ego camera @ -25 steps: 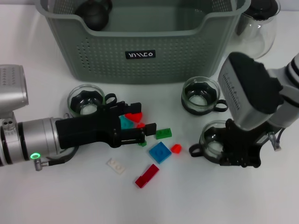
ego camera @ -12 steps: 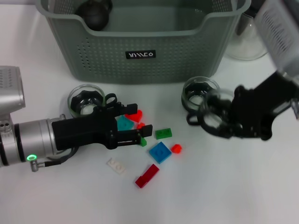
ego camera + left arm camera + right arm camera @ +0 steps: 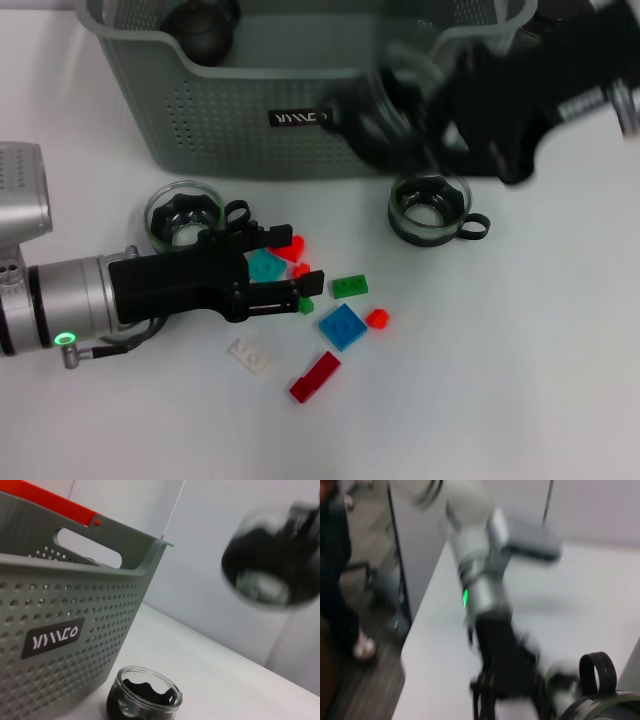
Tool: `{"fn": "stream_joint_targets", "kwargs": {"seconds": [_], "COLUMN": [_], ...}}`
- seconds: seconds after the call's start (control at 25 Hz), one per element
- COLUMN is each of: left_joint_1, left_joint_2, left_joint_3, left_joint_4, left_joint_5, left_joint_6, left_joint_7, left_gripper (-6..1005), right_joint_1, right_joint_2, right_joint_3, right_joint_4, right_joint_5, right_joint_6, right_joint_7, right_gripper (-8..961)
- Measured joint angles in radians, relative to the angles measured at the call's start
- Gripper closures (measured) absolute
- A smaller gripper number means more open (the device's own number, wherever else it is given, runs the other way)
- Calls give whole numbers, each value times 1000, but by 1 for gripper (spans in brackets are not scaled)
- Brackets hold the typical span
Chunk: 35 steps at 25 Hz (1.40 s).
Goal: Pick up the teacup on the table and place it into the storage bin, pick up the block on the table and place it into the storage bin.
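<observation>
The grey-green storage bin (image 3: 300,130) stands at the back of the table. My right gripper (image 3: 430,112) is in the air before the bin's front wall, shut on a glass teacup (image 3: 378,100) with a black holder; both are blurred by motion. That held teacup (image 3: 600,700) shows in the right wrist view, and the left wrist view shows it (image 3: 265,565) aloft. Two more teacups (image 3: 185,215) (image 3: 430,207) stand on the table. My left gripper (image 3: 293,262) lies low over the blocks, open around a small red block (image 3: 301,269) beside a teal block (image 3: 264,265).
Loose blocks lie in front: red (image 3: 291,247), green (image 3: 349,286), blue (image 3: 342,326), small red (image 3: 377,318), white (image 3: 247,355), long red (image 3: 314,377). A dark round object (image 3: 200,30) sits in the bin's left part, near the front wall. A clear glass jug (image 3: 565,15) stands beside the bin at right.
My right gripper has lifted a teacup off the table at the front right and swung it up and left toward the bin. The left gripper has drawn back slightly.
</observation>
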State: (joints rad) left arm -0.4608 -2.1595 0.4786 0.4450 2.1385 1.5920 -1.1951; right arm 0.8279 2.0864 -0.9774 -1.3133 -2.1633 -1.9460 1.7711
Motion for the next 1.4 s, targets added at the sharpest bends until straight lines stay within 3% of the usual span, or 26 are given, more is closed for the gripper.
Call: {"fn": "stream_joint_targets", "kwargs": {"seconds": [0.12, 0.28, 0.44, 0.6, 0.88, 1.08, 1.4], "left_joint_1": [-1, -3, -8, -12, -14, -14, -13], "left_joint_2": [2, 3, 4, 4, 5, 6, 6], "left_joint_3": [0, 0, 0, 1, 0, -2, -2], "left_joint_4": [1, 2, 3, 3, 3, 8, 9], "left_joint_5": [0, 0, -1, -9, -13, -19, -21], "left_joint_6": [1, 1, 0, -1, -3, -2, 4], "left_joint_7": [0, 1, 4, 5, 5, 5, 4], "left_gripper": [154, 154, 155, 155, 155, 155, 155], "right_joint_1": [64, 138, 217, 300, 398, 442, 447], "right_joint_2": [-3, -15, -34, -37, -20, 10, 11], "right_joint_3": [74, 109, 87, 70, -26, -113, -209], "right_joint_4": [15, 65, 182, 340, 622, 766, 846], "right_joint_5": [50, 33, -68, -216, -376, -482, -507], "right_joint_6": [24, 168, 374, 562, 889, 1094, 1188], "right_joint_7": [40, 133, 242, 303, 334, 370, 431], "right_gripper": [892, 892, 892, 892, 892, 892, 891]}}
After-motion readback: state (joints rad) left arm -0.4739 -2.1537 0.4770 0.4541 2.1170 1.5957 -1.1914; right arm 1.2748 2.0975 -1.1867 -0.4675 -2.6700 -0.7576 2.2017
